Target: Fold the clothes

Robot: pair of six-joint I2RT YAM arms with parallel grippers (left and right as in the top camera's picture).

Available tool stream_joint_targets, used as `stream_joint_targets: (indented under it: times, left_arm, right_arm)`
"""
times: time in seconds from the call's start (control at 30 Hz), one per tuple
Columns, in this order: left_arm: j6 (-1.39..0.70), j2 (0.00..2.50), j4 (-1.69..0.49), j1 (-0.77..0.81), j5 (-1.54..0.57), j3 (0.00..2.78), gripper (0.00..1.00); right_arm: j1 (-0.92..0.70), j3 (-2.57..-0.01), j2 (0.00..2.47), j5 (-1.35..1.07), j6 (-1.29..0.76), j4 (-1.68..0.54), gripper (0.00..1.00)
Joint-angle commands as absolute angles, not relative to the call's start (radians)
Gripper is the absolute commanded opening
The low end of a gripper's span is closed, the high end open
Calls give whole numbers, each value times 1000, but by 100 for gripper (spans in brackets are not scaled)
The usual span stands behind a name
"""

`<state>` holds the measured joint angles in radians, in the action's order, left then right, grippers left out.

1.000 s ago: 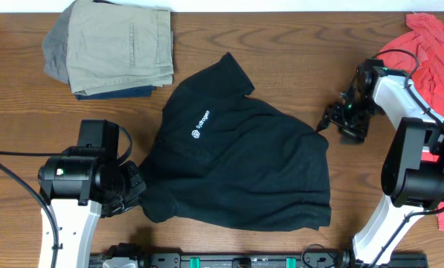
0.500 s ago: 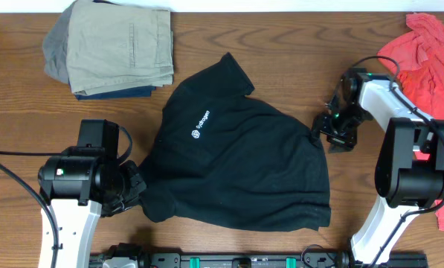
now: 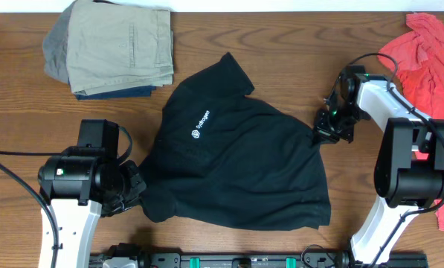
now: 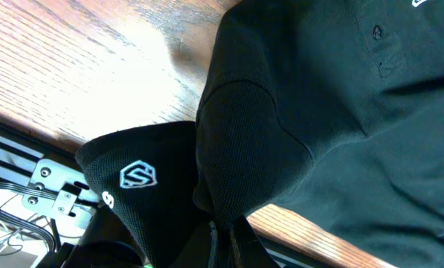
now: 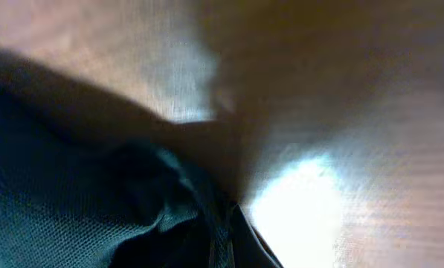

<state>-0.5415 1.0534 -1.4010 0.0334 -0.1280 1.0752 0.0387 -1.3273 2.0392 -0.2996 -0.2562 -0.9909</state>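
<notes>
The black short-sleeved shirt (image 3: 236,164) lies spread across the middle of the table, its small white logo (image 3: 200,124) facing up. My left gripper (image 3: 136,186) is shut on the shirt's lower left sleeve edge; in the left wrist view the black mesh fabric (image 4: 236,149) bunches into the closed fingers (image 4: 225,242). At the shirt's right edge my right gripper (image 3: 320,134) is shut on the fabric; the right wrist view shows dark cloth (image 5: 95,208) pinched at the fingertips (image 5: 222,238) against the wood.
A stack of folded khaki, grey and navy garments (image 3: 114,48) sits at the back left. A coral-red shirt (image 3: 426,56) lies at the right edge behind the right arm. The table's front rail (image 3: 236,260) runs along the bottom.
The right gripper moved left from the bare wood to the shirt's right edge and shut on the fabric. The left gripper stayed shut and still.
</notes>
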Motion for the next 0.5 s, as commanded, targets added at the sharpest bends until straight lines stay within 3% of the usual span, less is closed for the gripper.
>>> stream_joint_targets:
  times: [0.0, 0.47]
  left_arm:
    - [-525, 1051, -1396, 30, -123, 1089, 7]
    - [-633, 1093, -1256, 30, -125, 1051, 6]
  right_arm:
    - [80, -1370, 2048, -304, -276, -976, 1]
    - [208, -1815, 2048, -307, -257, -972, 1]
